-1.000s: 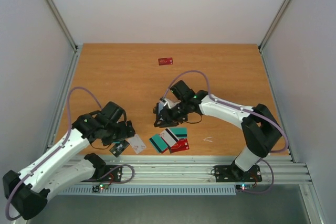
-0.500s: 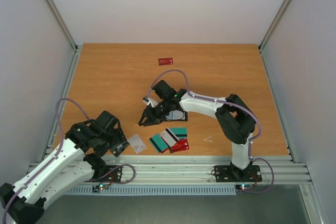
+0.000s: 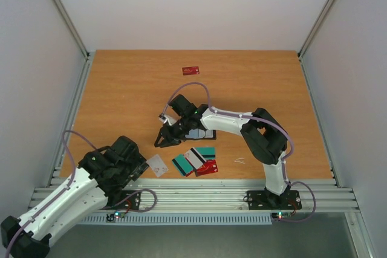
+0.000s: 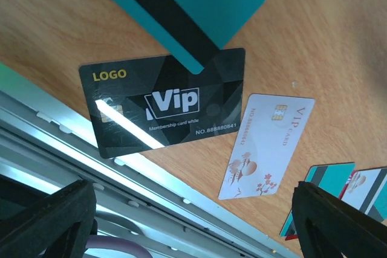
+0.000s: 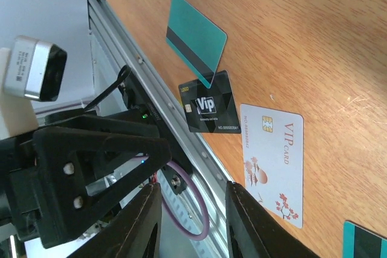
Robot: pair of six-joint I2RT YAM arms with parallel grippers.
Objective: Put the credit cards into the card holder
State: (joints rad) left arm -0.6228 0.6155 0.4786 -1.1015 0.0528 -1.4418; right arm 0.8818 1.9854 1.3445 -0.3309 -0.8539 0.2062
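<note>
My left gripper is open above the table's near edge, its fingers set wide apart with nothing between them. In front of it lie a black VIP card, a teal card with a dark stripe whose corner overlaps the black one, and a white VIP card. My right gripper is open and empty and points at the same cards. The card holder lies under the right arm, partly hidden. Teal, white and red cards sit fanned out near the front edge.
A lone red card lies far back on the wooden table. The aluminium rail runs along the near edge, just in front of the black card. The left arm and its camera fill the left of the right wrist view.
The left arm has drawn back toward the near left corner. The right gripper has swung left, away from the card holder, toward the white card.
</note>
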